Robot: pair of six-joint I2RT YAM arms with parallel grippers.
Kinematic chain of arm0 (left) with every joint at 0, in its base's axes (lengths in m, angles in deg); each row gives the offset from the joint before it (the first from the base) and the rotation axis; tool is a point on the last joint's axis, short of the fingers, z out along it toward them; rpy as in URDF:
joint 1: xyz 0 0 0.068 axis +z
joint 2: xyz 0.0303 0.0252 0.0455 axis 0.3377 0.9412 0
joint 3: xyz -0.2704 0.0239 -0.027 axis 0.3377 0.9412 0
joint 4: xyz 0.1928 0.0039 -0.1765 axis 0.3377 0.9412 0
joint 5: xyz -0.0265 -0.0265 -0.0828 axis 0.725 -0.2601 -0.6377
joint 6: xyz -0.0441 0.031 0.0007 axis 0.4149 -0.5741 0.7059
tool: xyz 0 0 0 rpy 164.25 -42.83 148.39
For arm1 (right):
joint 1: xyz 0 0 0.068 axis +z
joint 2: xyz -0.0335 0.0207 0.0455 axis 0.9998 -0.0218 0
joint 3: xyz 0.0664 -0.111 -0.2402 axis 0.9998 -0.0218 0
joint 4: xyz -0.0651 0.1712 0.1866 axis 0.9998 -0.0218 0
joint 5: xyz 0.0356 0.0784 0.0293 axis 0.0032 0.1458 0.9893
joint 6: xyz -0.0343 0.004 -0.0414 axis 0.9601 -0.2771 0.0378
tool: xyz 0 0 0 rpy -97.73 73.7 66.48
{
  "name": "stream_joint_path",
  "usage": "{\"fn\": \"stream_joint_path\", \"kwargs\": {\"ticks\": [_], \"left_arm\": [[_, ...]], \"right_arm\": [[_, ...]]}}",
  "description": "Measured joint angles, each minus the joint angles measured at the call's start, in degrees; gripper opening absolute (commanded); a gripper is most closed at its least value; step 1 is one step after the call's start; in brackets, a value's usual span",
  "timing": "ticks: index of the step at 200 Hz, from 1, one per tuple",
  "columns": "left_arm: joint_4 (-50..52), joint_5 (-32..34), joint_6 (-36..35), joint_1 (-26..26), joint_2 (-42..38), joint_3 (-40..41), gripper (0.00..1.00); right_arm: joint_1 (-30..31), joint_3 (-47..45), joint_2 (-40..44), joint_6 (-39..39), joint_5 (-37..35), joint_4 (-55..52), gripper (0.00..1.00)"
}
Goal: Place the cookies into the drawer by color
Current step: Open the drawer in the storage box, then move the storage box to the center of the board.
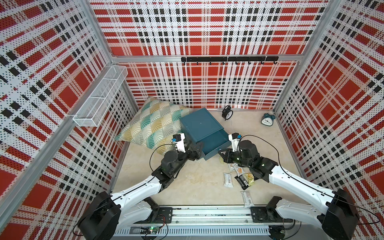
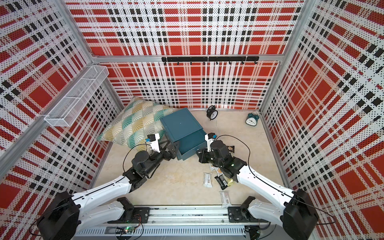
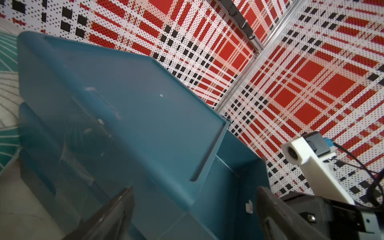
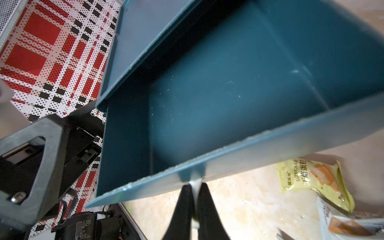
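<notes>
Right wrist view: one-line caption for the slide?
Right gripper pinches the pull tab of the pulled-out, empty drawer; a yellow-green cookie packet lies outside it.

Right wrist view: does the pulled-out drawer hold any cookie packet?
No, the drawer is bare teal inside; a yellow-green packet lies outside on the table.

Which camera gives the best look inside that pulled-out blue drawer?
The right wrist view: the drawer fills the picture, its floor bare but for crumbs. Both top views show it small. The left wrist view catches only a corner of its inside.
</notes>
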Motion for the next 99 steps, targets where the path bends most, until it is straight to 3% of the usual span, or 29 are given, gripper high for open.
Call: {"fn": "stream_joint_path", "kwargs": {"ticks": [14, 35, 80, 99], "left_arm": [[1.7, 2.7, -1.9, -1.3, 0.5, -1.5, 0.96], [4.3, 6.5, -3.8, -2.0, 1.0, -3.0, 0.96], [11.6, 11.9, -6.4, -1.7, 3.1, -7.3, 0.96], [15.5, 10.7, -6.9, -0.3, 5.3, -11.1, 0.96]], "right_arm": [[0.0, 0.0, 0.2, 0.2, -0.5, -1.1, 0.54], [0.0, 0.0, 1.2, 0.4, -2.0, -3.3, 0.74], [0.0, 0.0, 5.8, 0.9, -5.4, -7.3, 0.99], [0.0, 0.0, 7.7, 1.2, -7.1, -9.0, 1.0]]}}
